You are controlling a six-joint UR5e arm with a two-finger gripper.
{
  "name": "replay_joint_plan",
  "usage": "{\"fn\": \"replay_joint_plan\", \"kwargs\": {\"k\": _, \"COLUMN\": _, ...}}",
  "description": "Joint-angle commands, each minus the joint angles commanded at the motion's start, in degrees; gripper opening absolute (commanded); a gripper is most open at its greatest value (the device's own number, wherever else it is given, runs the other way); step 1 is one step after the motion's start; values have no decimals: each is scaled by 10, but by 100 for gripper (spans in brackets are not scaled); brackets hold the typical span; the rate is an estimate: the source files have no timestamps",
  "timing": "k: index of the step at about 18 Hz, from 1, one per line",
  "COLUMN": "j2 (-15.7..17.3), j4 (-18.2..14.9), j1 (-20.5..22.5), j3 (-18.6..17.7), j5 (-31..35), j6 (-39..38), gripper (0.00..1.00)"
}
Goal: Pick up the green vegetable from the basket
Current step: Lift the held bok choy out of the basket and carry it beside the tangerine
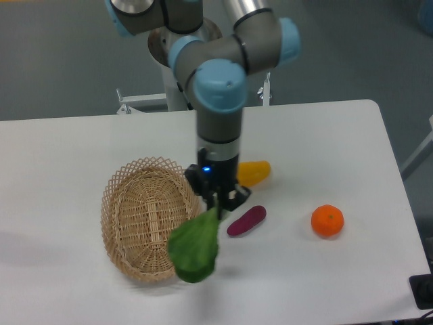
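Observation:
The green vegetable [195, 247], a bok choy with broad dark leaves, hangs in the air over the right rim of the basket [145, 220]. My gripper [215, 200] is shut on its stem end, just above the leaves. The oval wicker basket lies on the table to the left and shows nothing inside it. The stem end itself is hidden between my fingers.
A purple sweet potato [246, 221] lies just right of the gripper. A yellow mango [254, 172] sits behind the arm, partly hidden by it. An orange [327, 221] rests further right. The table's front edge is near the bottom of the view.

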Motion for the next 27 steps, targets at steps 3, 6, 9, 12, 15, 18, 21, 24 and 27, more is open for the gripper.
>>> {"fn": "replay_joint_plan", "kwargs": {"k": 3, "j2": 0, "j4": -14, "j1": 35, "j3": 0, "j5": -4, "j6": 54, "gripper": 31}}
{"fn": "replay_joint_plan", "kwargs": {"k": 6, "j2": 1, "j4": -27, "j1": 68, "j3": 2, "j5": -4, "j6": 106, "gripper": 31}}
{"fn": "replay_joint_plan", "kwargs": {"k": 9, "j2": 1, "j4": -29, "j1": 91, "j3": 1, "j5": -4, "j6": 143, "gripper": 31}}
{"fn": "replay_joint_plan", "kwargs": {"k": 12, "j2": 0, "j4": -29, "j1": 109, "j3": 2, "j5": -4, "j6": 171, "gripper": 31}}
{"fn": "replay_joint_plan", "kwargs": {"k": 15, "j2": 0, "j4": -29, "j1": 111, "j3": 4, "j5": -4, "j6": 172, "gripper": 31}}
{"fn": "replay_joint_plan", "kwargs": {"k": 18, "j2": 0, "j4": -29, "j1": 109, "j3": 4, "j5": -4, "j6": 172, "gripper": 31}}
{"fn": "replay_joint_plan", "kwargs": {"k": 21, "j2": -2, "j4": -28, "j1": 106, "j3": 5, "j5": -4, "j6": 172, "gripper": 31}}
{"fn": "replay_joint_plan", "kwargs": {"k": 24, "j2": -2, "j4": -28, "j1": 106, "j3": 3, "j5": -4, "j6": 171, "gripper": 31}}
{"fn": "replay_joint_plan", "kwargs": {"k": 27, "j2": -2, "j4": -27, "j1": 106, "j3": 4, "j5": -5, "j6": 171, "gripper": 31}}
